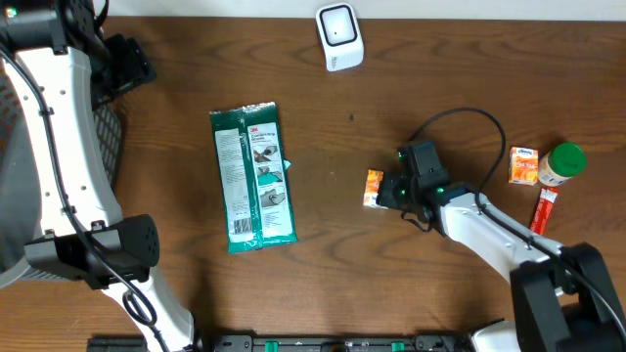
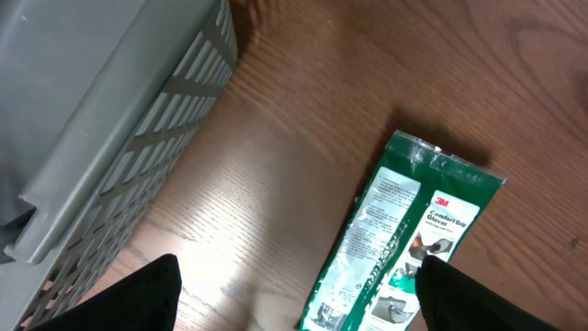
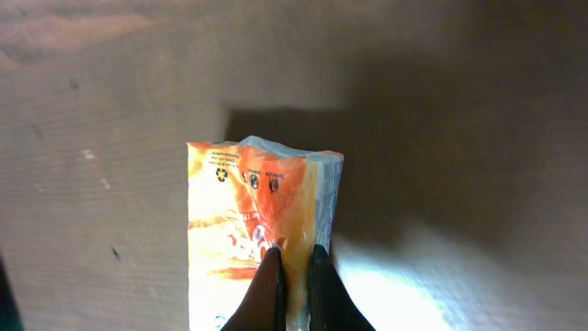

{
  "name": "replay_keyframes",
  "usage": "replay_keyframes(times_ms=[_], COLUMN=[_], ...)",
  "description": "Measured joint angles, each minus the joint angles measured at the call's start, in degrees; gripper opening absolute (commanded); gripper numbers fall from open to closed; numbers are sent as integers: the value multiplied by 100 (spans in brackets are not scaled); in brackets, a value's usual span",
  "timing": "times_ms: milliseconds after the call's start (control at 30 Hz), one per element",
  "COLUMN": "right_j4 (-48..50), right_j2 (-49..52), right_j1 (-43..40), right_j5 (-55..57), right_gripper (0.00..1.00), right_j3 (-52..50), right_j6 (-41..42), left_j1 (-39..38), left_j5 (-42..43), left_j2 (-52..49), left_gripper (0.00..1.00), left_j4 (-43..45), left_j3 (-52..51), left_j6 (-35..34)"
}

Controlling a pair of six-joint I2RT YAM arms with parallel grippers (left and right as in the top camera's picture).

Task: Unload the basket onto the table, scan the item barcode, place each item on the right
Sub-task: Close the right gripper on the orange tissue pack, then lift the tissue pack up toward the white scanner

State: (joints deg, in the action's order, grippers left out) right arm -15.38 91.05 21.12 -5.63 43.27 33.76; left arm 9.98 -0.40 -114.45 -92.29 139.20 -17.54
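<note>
My right gripper (image 3: 294, 253) is shut on the edge of a small orange packet (image 3: 248, 211), pinching it just above the wooden table. From overhead, the right gripper (image 1: 386, 191) holds that orange packet (image 1: 373, 187) at mid-table. The white barcode scanner (image 1: 338, 37) stands at the far edge, well away from the packet. My left gripper (image 2: 294, 313) is open and holds nothing. It hangs over the table beside a green glove package (image 2: 404, 230). No barcode is visible on the orange packet.
The green glove package (image 1: 253, 178) lies flat left of centre. A grey slatted basket (image 2: 101, 110) sits at the left edge. At the right lie a small orange-and-blue packet (image 1: 523, 165), a green-lidded bottle (image 1: 561, 164) and a red stick pack (image 1: 544, 210).
</note>
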Motion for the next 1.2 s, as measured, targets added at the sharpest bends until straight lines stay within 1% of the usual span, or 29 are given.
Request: replay_keyframes(times_ms=[167, 367, 567, 733, 867, 1067, 1200], right_j4=[-979, -2634, -3821, -4498, -4911, -5445, -5914], right_j2=[-341, -745, -828, -828, -828, -828, -824], right_j1=[-83, -146, -138, 7, 424, 859, 984], right_j5=[4, 199, 627, 1362, 1919, 2695, 2929], right_gripper=[1, 1, 1, 1, 1, 1, 1], right_j3=[297, 1360, 2260, 2778, 3204, 3508, 3947], right_j6=[-177, -505, -732, -791, -907, -975, -1014], left_j1=[0, 0, 0, 0, 0, 0, 0], left_j5=[2, 0, 0, 0, 2, 2, 0], left_j2=[0, 0, 0, 0, 0, 0, 0], left_gripper=[82, 82, 82, 82, 82, 83, 82], left_j4=[0, 0, 0, 0, 0, 0, 0], left_j3=[0, 0, 0, 0, 0, 0, 0], left_j6=[0, 0, 0, 0, 0, 0, 0])
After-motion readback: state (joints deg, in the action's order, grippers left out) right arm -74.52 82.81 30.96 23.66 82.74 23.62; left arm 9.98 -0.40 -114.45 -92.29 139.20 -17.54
